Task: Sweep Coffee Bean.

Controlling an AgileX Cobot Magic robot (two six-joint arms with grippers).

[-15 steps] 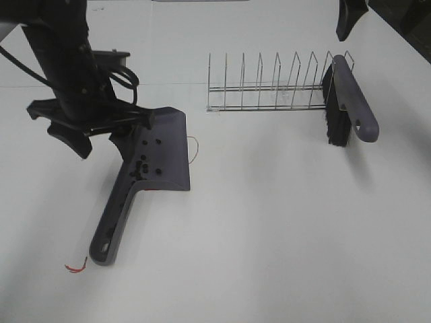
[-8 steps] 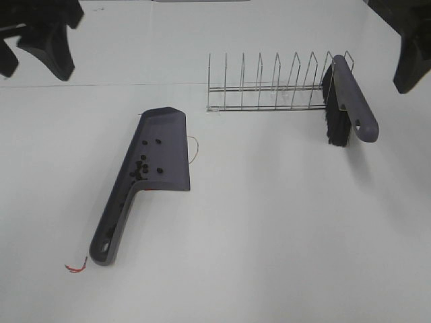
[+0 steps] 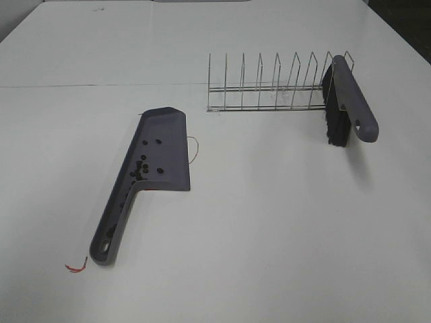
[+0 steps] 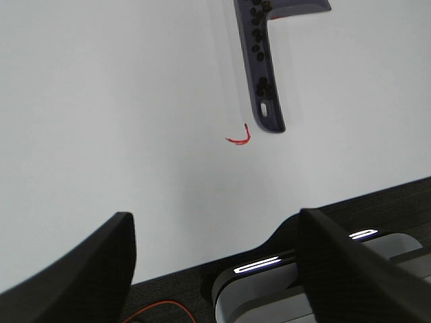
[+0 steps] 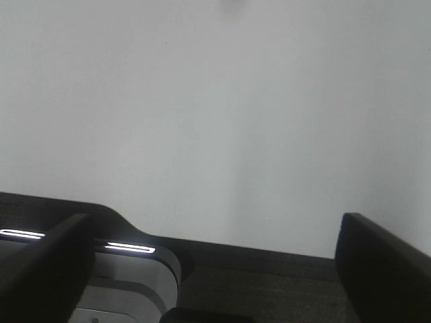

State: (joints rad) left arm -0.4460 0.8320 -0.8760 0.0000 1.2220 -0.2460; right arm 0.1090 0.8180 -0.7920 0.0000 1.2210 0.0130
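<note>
Several dark coffee beans (image 3: 143,165) lie inside the grey dustpan (image 3: 163,149) on the white table, left of centre; a few more rest along its handle (image 3: 113,225). The left wrist view shows the same dustpan handle (image 4: 262,87) with beans (image 4: 258,40) on it. A grey brush (image 3: 345,104) with black bristles leans in the wire rack (image 3: 269,87) at the back right. Neither arm appears in the high view. My left gripper (image 4: 215,266) hangs open over the table's near edge, nothing between its fingers. My right gripper (image 5: 215,269) is open too, over bare table and the edge.
A thin red loop of string (image 3: 76,267) lies by the end of the dustpan handle, also seen as a red loop (image 4: 239,138) in the left wrist view. A dark base with lit strips (image 4: 269,282) sits below the table edge.
Both arms have pulled back out of the high view: the left one lifted away from the dustpan, the right one left the far right edge. Dustpan, beans and brush stayed put.
</note>
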